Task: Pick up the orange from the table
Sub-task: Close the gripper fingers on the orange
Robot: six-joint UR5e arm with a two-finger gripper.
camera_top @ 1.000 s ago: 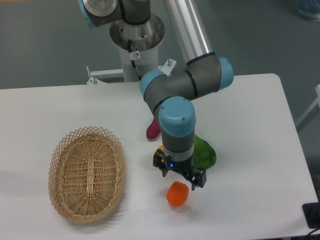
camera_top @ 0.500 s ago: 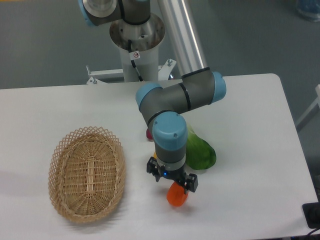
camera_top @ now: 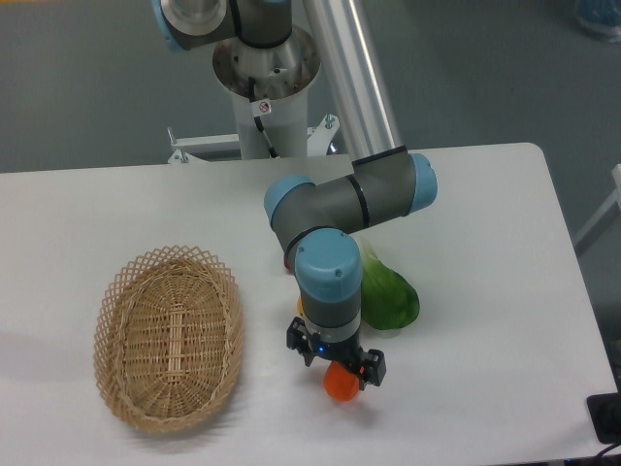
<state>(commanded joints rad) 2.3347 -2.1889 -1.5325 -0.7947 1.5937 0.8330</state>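
now jaws [camera_top: 337,367] straddle orange [camera_top: 340,385] on table [camera_top: 485,243]; no legible writing.

The basket [camera_top: 168,336] was rough woven wicker; the orange [camera_top: 341,385] smooth glossy plastic; the table [camera_top: 485,291] smooth matt white.

arm bent low, end effector [camera_top: 336,367] pointing down, fingers apart.
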